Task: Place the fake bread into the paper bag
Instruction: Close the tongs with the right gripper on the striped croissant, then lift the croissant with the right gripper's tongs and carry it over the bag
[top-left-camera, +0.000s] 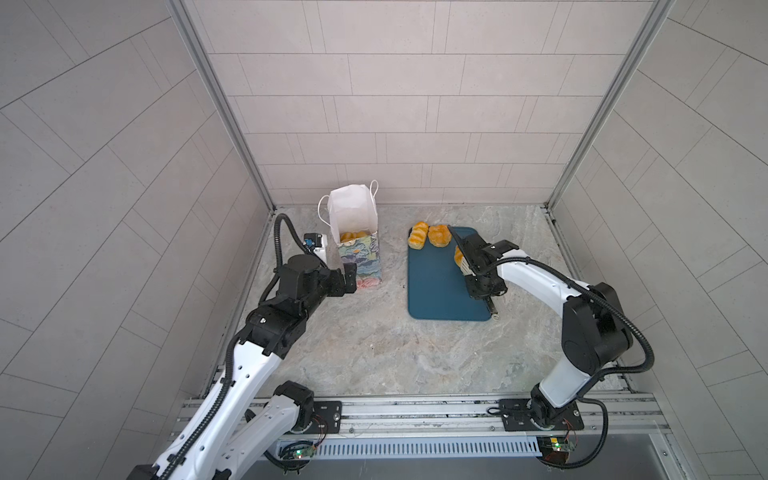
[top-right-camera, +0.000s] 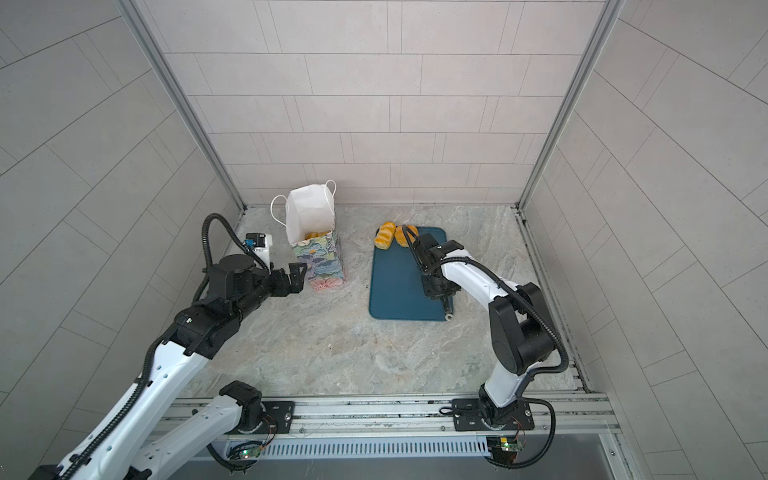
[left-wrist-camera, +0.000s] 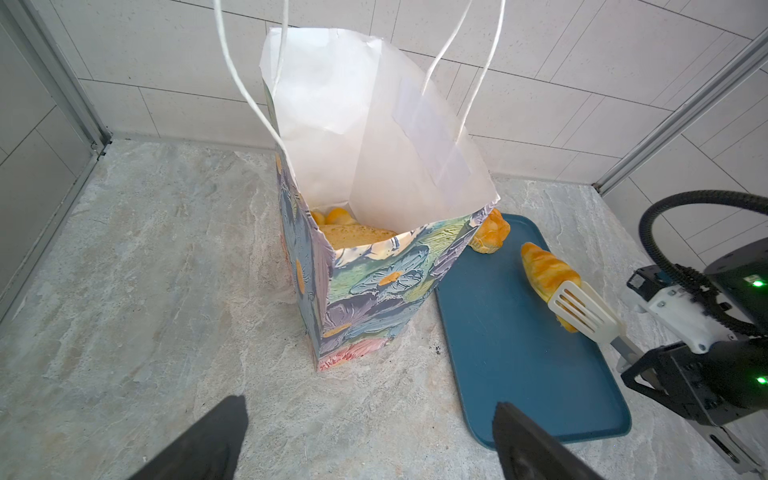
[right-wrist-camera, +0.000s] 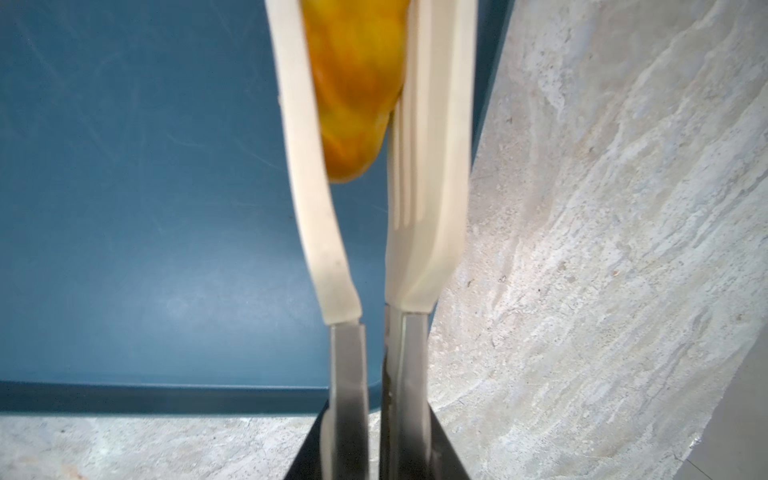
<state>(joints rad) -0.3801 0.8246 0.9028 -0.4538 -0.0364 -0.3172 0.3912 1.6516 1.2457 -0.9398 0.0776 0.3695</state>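
Right claw (right-wrist-camera: 377, 457) on tongs (right-wrist-camera: 432, 187) around croissant (right-wrist-camera: 357, 83)

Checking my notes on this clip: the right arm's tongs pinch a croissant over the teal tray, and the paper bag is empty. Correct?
Not quite. The paper bag is not empty: the left wrist view shows fake bread already inside it. The rest holds: the right arm's tongs pinch a croissant over the teal tray.
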